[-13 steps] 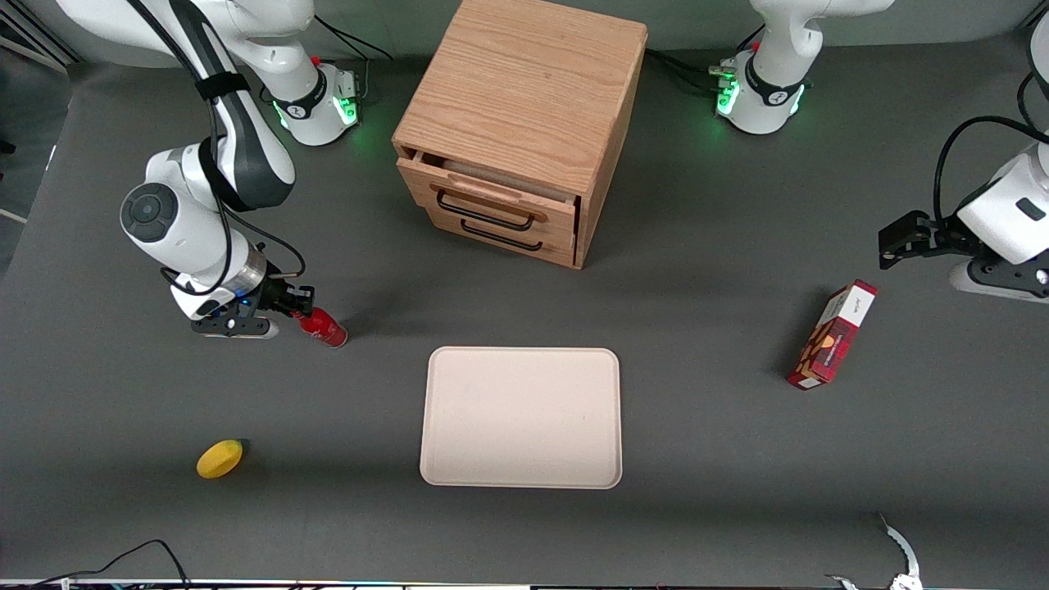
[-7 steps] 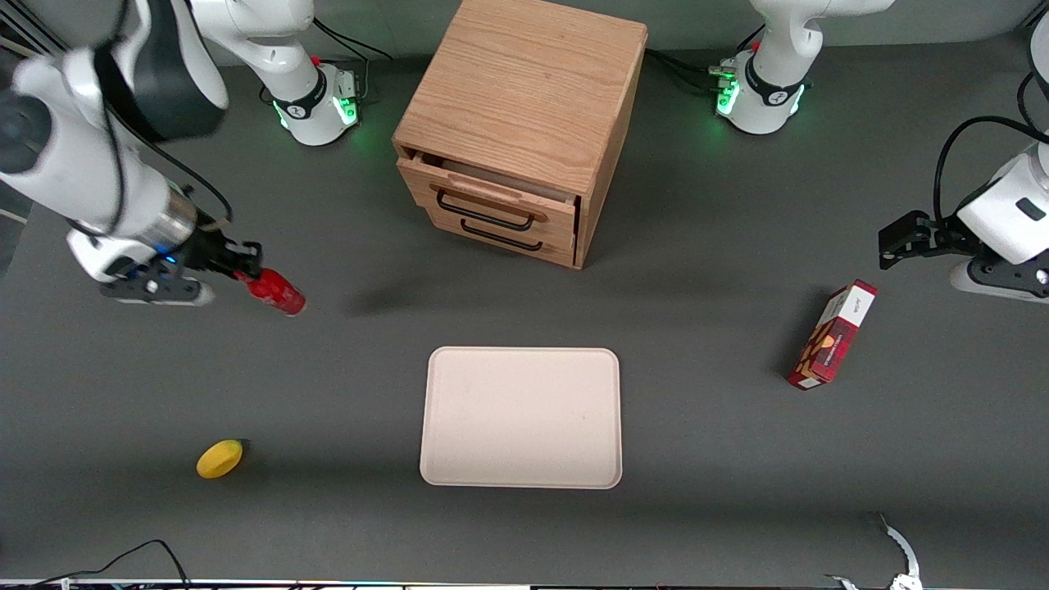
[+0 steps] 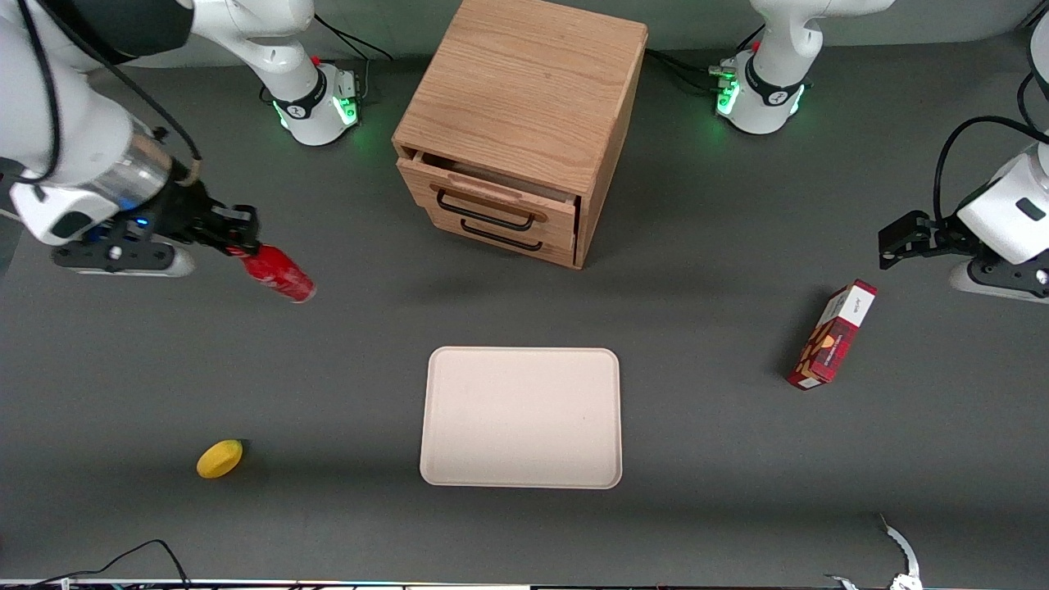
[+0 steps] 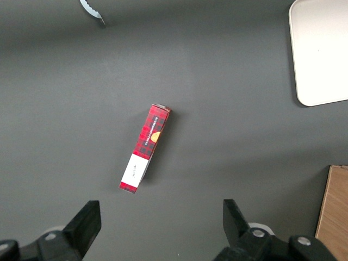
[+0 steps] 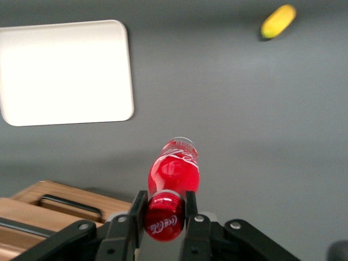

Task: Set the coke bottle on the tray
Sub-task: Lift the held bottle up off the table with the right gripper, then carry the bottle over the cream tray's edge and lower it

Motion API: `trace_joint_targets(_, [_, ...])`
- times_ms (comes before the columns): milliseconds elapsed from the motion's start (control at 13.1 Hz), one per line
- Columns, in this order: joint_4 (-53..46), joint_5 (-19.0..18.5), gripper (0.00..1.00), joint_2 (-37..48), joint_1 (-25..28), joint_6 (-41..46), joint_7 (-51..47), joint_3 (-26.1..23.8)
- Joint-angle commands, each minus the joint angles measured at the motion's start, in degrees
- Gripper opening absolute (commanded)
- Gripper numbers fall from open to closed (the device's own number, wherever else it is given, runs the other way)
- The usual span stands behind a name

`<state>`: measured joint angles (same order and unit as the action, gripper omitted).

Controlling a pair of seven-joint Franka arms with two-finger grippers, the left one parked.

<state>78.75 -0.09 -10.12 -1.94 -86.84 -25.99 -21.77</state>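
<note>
lifted higher: gripper (image 3: pixel 238 238) clamping coke bottle (image 3: pixel 278 275), "coca-cola" script.

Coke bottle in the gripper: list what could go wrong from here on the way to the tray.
1. The gripper holds the coke bottle only at its cap end, with the body hanging free above the table; a fast swing might make it slip or pivot.
2. The bottle is about upright. Released tilted over the tray, it would likely topple and could roll over the low rim.
3. The wooden cabinet has a drawer slightly open near the path; a wide swing could clip it.
</note>
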Motion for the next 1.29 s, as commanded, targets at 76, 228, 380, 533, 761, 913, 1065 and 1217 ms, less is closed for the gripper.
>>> trace_joint_targets(76, [-18.7, -2.6, 0.00, -17.4, 3.8, 0.3, -12.7, -4.7])
trace_joint_targets(228, [-18.8, -8.2, 0.00, -22.9, 6.2, -8.4, -17.2, -4.9])
trace_joint_targets(380, [-19.2, -13.4, 0.00, -28.6, 7.2, -16.7, -20.0, -5.4])
trace_joint_targets(533, [-21.6, -15.2, 0.00, -33.3, 8.1, -20.6, -20.2, -5.5])
trace_joint_targets(761, [-23.5, -17.8, 0.00, -38.6, 9.7, -24.1, -23.7, -4.9])
trace_joint_targets(913, [-25.2, -18.0, 0.00, -41.1, 10.5, -24.7, -26.0, -4.8])
trace_joint_targets(1065, [-25.1, -18.3, 0.00, -42.2, 11.4, -26.0, -28.0, -4.7])
trace_joint_targets(1217, [-25.0, -20.6, 0.00, -42.7, 11.5, -26.0, -28.8, -4.9])
